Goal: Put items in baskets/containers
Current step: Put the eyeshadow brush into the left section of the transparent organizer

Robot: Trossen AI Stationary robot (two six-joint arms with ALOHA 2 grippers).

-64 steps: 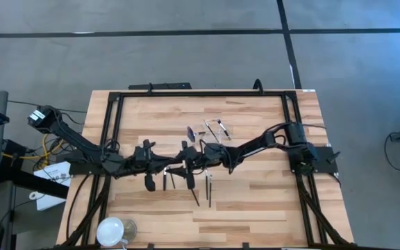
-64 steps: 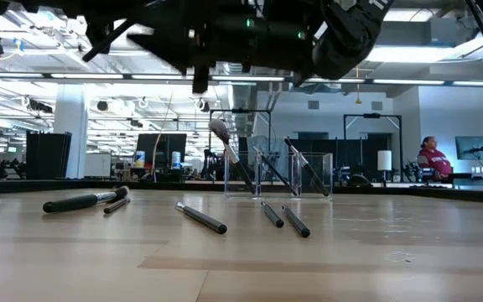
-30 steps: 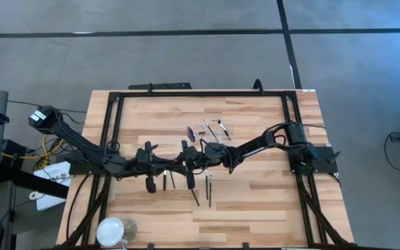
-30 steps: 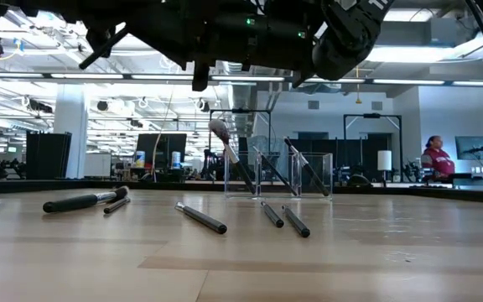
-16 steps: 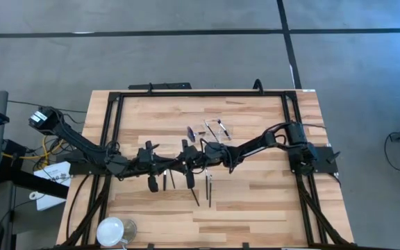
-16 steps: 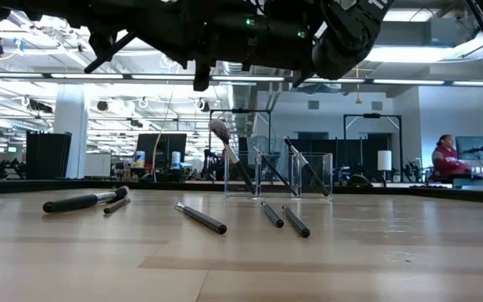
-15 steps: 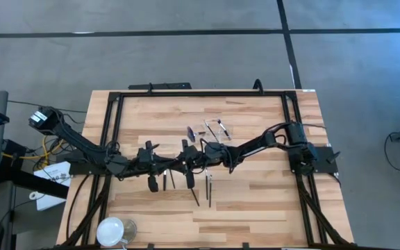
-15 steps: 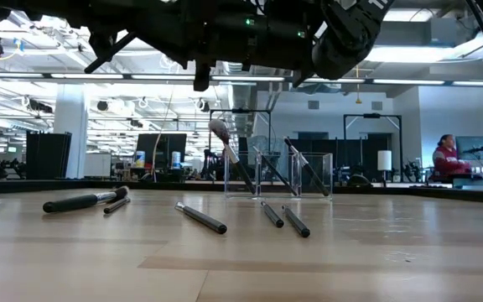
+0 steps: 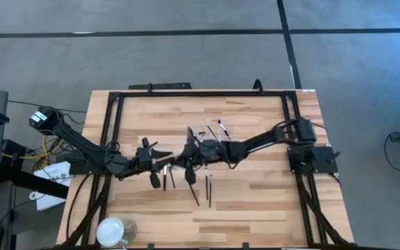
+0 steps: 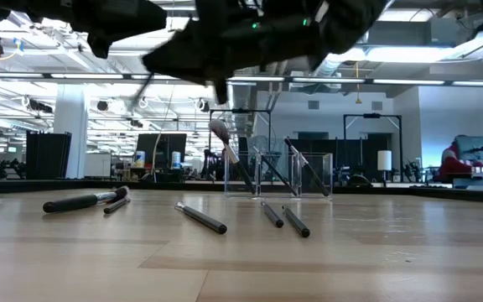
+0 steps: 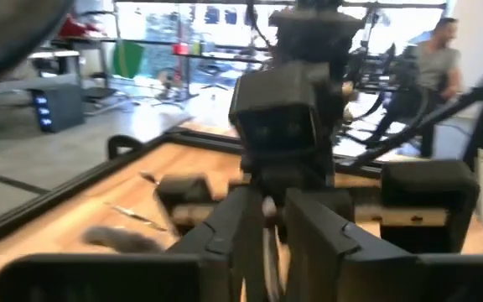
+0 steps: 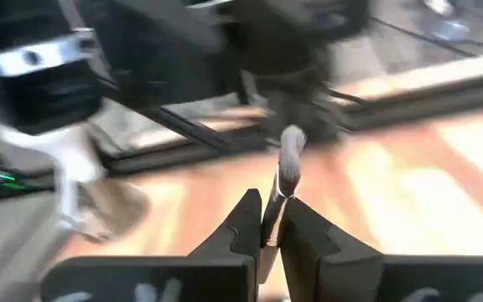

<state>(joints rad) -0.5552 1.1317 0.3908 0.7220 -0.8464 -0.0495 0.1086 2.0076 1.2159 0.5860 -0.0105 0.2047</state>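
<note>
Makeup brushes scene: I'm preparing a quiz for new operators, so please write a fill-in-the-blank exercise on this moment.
1. The right gripper is ___ on a makeup brush.
2. The round white dish sits on the ___ arm's side of the table.
3. The tabletop is made of ___.
Missing words: shut; left; wood.

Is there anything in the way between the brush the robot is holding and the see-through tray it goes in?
Nothing visible blocks it. The right end effector is shut on a brush, up in the air. The clear tray stands just beyond it on the table. The brushes already leaning in the tray leave gaps.
</note>
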